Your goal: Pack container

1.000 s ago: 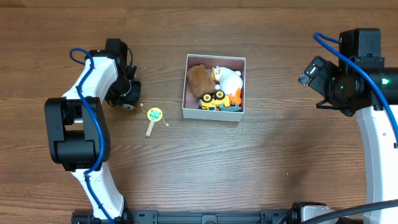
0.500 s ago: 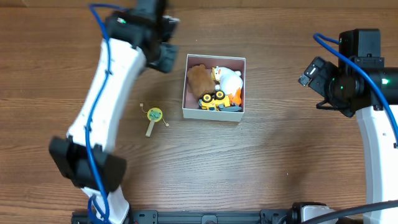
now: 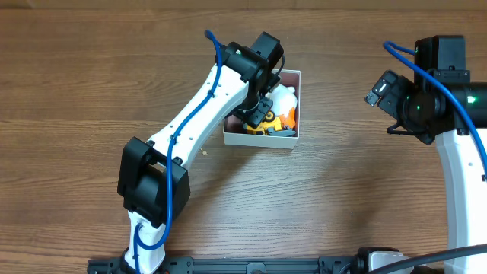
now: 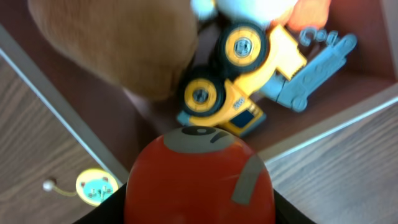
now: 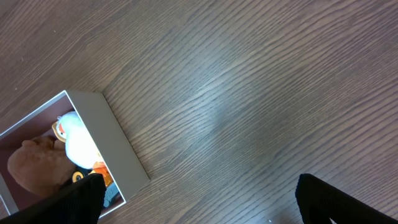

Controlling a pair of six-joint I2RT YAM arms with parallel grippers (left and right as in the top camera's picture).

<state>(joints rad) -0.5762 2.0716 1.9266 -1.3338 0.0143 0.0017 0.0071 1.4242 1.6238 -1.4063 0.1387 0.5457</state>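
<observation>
The container [image 3: 259, 140], a square white box with a pink inside, stands mid-table. It holds a brown plush [image 4: 118, 43], a white plush [image 3: 283, 97], a yellow toy truck [image 4: 242, 74] and a blue toy part [image 4: 311, 56]. My left gripper [image 3: 255, 106] hangs over the box's left half, half open around a red rounded toy [image 4: 199, 174] with a grey mark. In the left wrist view the jaws [image 4: 199, 216] flank that toy. My right gripper [image 3: 384, 95] is open and empty to the right of the box; its fingers [image 5: 205, 205] stand wide apart.
A yellow cat-face rattle [image 4: 96, 186] lies on the wood just outside the box's left wall; my left arm hides it in the overhead view. The box also shows in the right wrist view [image 5: 118, 140]. Bare wooden table surrounds the box.
My left arm swung from the table's left side, round the back, to over the container's left half. The rattle stayed on the table. The right arm has not moved.
</observation>
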